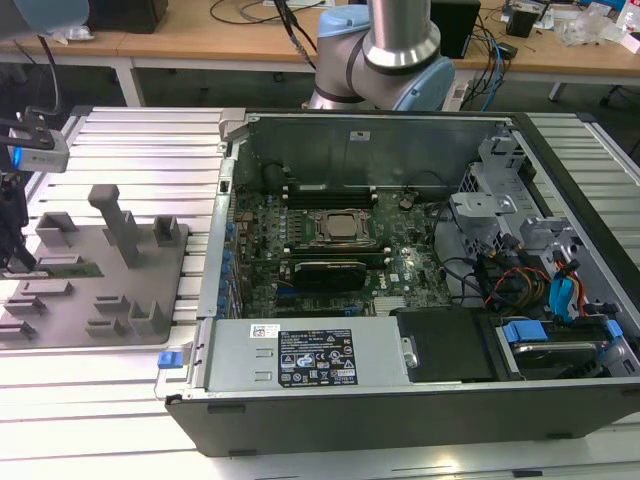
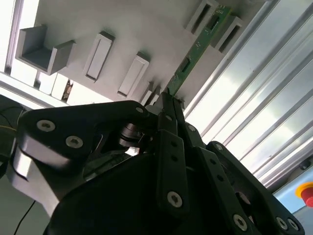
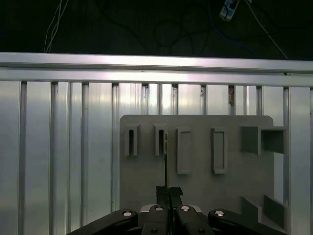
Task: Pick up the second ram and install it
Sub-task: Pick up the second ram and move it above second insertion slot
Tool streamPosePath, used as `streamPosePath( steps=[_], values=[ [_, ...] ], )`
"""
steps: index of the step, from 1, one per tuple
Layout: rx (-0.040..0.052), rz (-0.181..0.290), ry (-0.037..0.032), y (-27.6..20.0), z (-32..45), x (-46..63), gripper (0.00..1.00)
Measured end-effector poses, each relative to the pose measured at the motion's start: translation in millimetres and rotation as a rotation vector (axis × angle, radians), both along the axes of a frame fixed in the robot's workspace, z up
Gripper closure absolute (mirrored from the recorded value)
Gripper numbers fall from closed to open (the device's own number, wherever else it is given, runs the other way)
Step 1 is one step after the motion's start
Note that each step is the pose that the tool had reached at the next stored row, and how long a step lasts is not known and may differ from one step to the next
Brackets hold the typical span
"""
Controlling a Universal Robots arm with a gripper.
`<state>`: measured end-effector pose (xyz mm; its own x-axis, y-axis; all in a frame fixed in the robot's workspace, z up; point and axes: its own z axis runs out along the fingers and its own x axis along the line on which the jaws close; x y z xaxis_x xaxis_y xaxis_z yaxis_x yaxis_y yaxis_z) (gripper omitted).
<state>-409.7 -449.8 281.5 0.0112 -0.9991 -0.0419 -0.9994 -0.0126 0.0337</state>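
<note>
The second ram (image 1: 70, 268) is a thin green stick held on edge above the grey fixture plate (image 1: 150, 275) at the exterior view's left. In the second wrist view the ram (image 2: 200, 44) runs away from my fingertips between two grey blocks. In the first wrist view the ram (image 3: 166, 152) appears edge-on. My gripper (image 1: 18, 262) hangs over the plate's left part, and in both wrist views its jaws (image 2: 168, 100) (image 3: 168, 190) are closed together on the stick's near end. The ram is lifted out of its fixture slot.
The open computer case (image 1: 560, 170) lies at the exterior view's right, with the CPU socket (image 1: 340, 228) and long black memory slots (image 1: 325, 190) on its board. Several grey blocks and a tall post (image 1: 112, 215) rise from the fixture plate. Ribbed aluminium table (image 1: 130, 140) surrounds both.
</note>
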Motion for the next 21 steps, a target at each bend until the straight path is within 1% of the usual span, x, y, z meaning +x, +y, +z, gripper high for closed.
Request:
streamPosePath(
  steps=[3,5,7,11,13,21],
  values=[
    [0.0,0.0,-0.0001,0.0,10.8,-0.1,0.91],
    [0.0,0.0,-0.0001,0.0,15.1,0.0,0.91],
    [-0.0001,0.0,-0.0003,0.0,18.0,-0.1,0.91],
    [0.0,0.0,-0.0002,0.0,21.5,0.0,0.91],
    [0.0006,0.0,-0.0005,0.0,25.8,-0.1,0.91],
    [0.0024,0.0,-0.0017,0.0,36.1,0.0,0.91]
  ],
)
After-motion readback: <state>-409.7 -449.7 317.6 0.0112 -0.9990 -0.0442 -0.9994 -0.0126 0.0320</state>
